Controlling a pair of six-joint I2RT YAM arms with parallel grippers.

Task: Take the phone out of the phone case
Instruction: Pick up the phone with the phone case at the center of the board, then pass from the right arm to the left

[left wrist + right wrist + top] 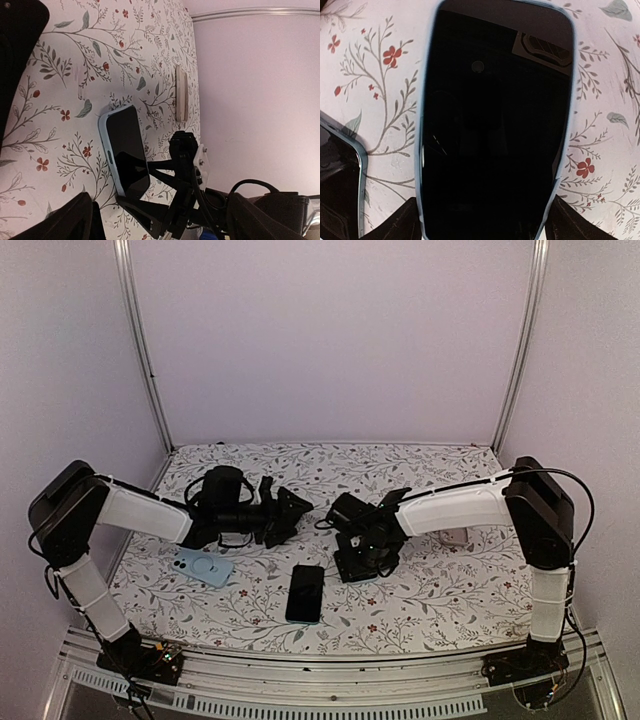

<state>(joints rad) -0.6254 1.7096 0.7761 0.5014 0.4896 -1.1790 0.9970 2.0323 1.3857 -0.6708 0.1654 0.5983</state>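
Top external: right arm folds inward, right gripper [358, 568] aimed down, fingers spread (left gripper [298, 510] spread too); phone [305, 592] lies screen-up, long axis near-to-far.

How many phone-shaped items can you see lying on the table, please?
2. A black phone lies screen-up at front centre; a light blue case lies to its left, beside the left arm. A pale object by the right arm is unclear.

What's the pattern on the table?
The table is white with grey-green leafy twigs and small red flowers, clearest in the left wrist view.
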